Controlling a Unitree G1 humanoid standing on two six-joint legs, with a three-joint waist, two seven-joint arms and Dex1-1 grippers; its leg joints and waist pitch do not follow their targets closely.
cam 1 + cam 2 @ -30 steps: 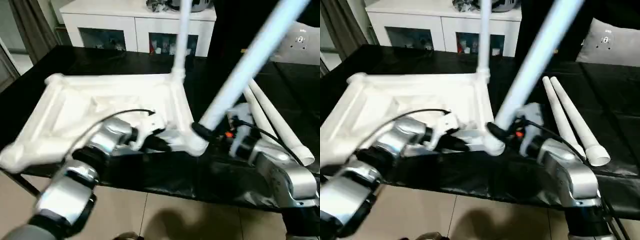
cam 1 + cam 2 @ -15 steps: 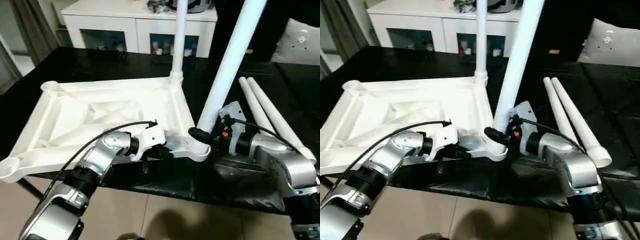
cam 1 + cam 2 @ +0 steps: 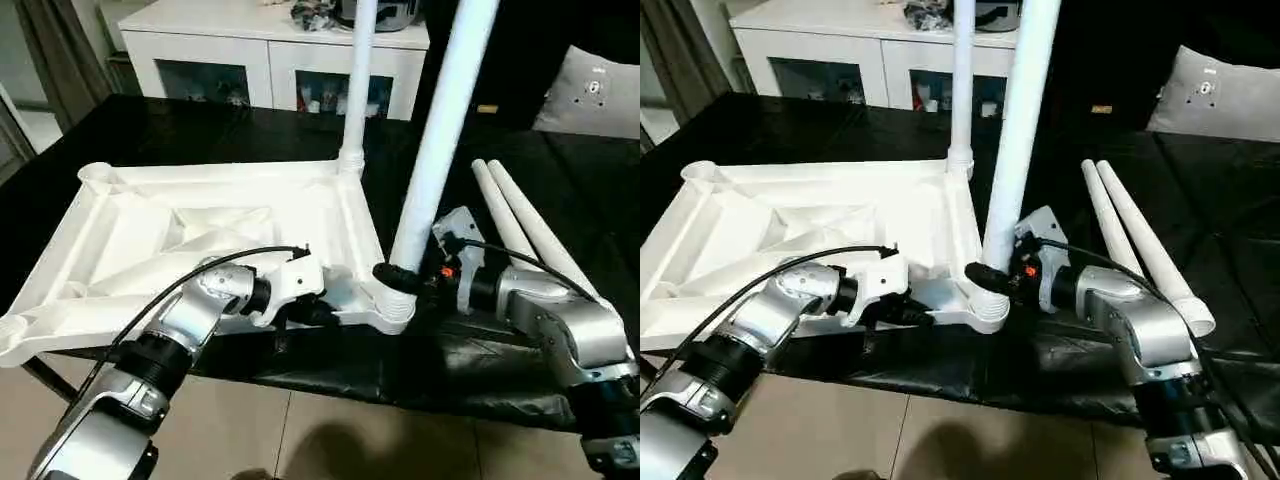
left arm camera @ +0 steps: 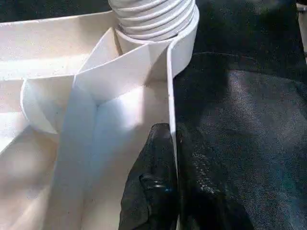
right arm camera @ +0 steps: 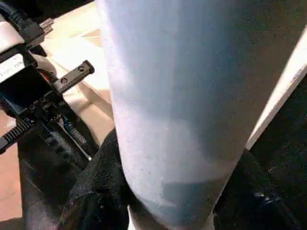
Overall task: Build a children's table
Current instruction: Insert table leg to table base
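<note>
The white table top [image 3: 200, 225] lies ribbed underside up on the black work table. One white leg [image 3: 355, 80] stands upright in the far right corner socket. A second leg [image 3: 440, 140] stands nearly upright with its threaded end in the near right corner socket [image 3: 390, 310]. My right gripper [image 3: 400, 275] is shut around this leg just above the socket. My left gripper [image 4: 170, 191] is shut on the top's near rim [image 4: 171, 110] beside that socket. Two more legs [image 3: 525, 235] lie on the black cover at the right.
A white cabinet with glass doors [image 3: 270, 60] stands behind the work table. A grey cushion [image 3: 595, 95] lies at the far right. The black table's near edge [image 3: 400, 375] runs just under my forearms, with beige floor below.
The leg in my right gripper has swung from a strong rightward lean to nearly upright in the near corner socket. My left gripper has stayed on the rim. The camera view shifted too.
</note>
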